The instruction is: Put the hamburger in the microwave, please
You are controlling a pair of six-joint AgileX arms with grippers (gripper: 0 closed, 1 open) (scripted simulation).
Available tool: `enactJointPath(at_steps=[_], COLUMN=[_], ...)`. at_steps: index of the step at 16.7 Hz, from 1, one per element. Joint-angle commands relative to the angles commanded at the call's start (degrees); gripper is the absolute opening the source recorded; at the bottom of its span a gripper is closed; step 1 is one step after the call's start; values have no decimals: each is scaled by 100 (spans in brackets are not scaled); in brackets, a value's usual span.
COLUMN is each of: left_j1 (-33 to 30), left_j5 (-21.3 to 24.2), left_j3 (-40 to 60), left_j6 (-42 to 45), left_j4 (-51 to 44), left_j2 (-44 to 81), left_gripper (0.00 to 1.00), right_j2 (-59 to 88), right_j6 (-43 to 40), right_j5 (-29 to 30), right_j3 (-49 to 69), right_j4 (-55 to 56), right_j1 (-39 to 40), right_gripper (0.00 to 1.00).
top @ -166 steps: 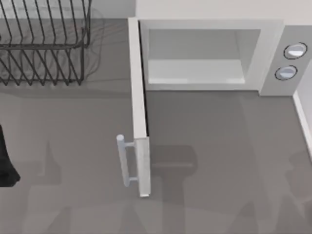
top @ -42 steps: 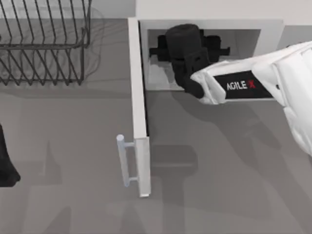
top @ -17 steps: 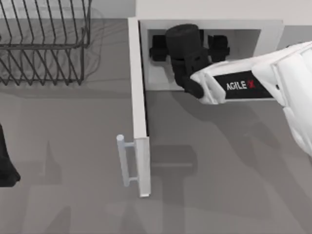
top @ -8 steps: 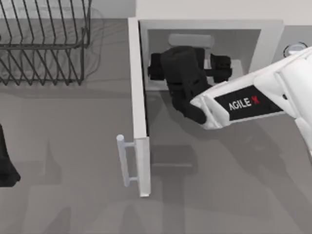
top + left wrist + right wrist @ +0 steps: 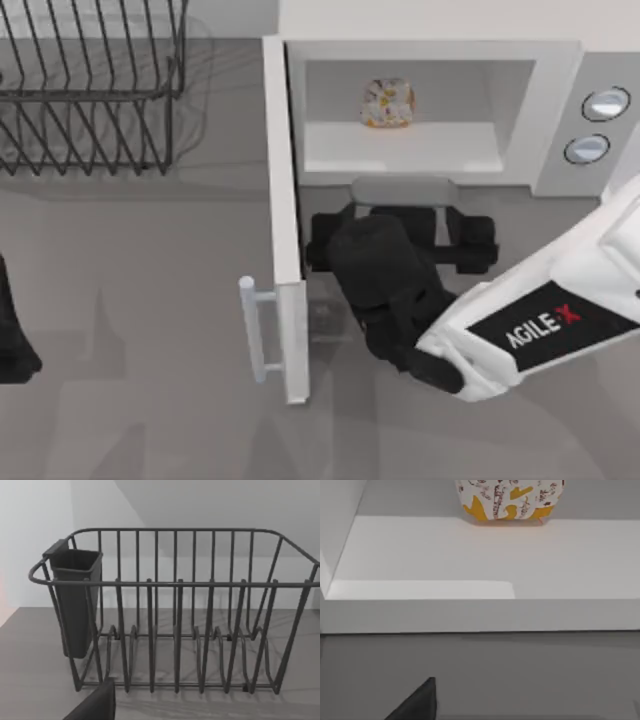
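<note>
Hamburger first: the small, blocky, mottled yellow-orange and cream-white hamburger point(image 5: 388, 103) sits on the pale floor of the cavity of the large white box microwave point(image 5: 430, 50), toward the back wall and roughly midway between the cavity's side walls. From the right wrist view I see the same hamburger point(image 5: 509, 500) resting on the white floor, well behind the cavity's front lip, with nothing touching it.

I see my right gripper point(image 5: 400, 243) outside the microwave, over the grey counter point(image 5: 150, 300) just in front of the cavity opening. Its black fingers are spread wide apart, one toward the door and one toward the knob side, and they pinch nothing. The white forearm with the AgileX lettering runs from it toward the counter's right edge, slanting toward the back.

The microwave door point(image 5: 283, 200) stands swung fully open, edge-on, reaching toward the counter's front edge, and its cylindrical bar handle point(image 5: 256, 330) points toward the counter's left side. Two round knobs point(image 5: 596, 126) sit on the grey panel at the microwave's right end.

My left arm point(image 5: 12, 330) is parked at the counter's left edge; I cannot tell how its pincer stands. Its wrist camera faces the dark wire dish rack point(image 5: 175, 610), which carries a dark rectangular cup point(image 5: 75, 600) hung on one end. That rack point(image 5: 90, 90) stands at the counter's back left corner.
</note>
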Motion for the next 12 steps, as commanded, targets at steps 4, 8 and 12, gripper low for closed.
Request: enactJointPath(at_steps=[4, 8, 12], left_j1=[0, 0, 0], left_j5=[0, 0, 0], left_j3=[0, 0, 0], left_j6=[0, 0, 0], left_j4=[0, 0, 0], left_j2=[0, 0, 0], left_gripper=[100, 100, 100], right_j2=[-164, -218, -830], right_j6=[71, 60, 59], right_j5=[106, 85, 79], right_j3=[-239, -187, 25], right_j4=[113, 11, -857], right_j1=[114, 95, 86], right_gripper=[100, 100, 100])
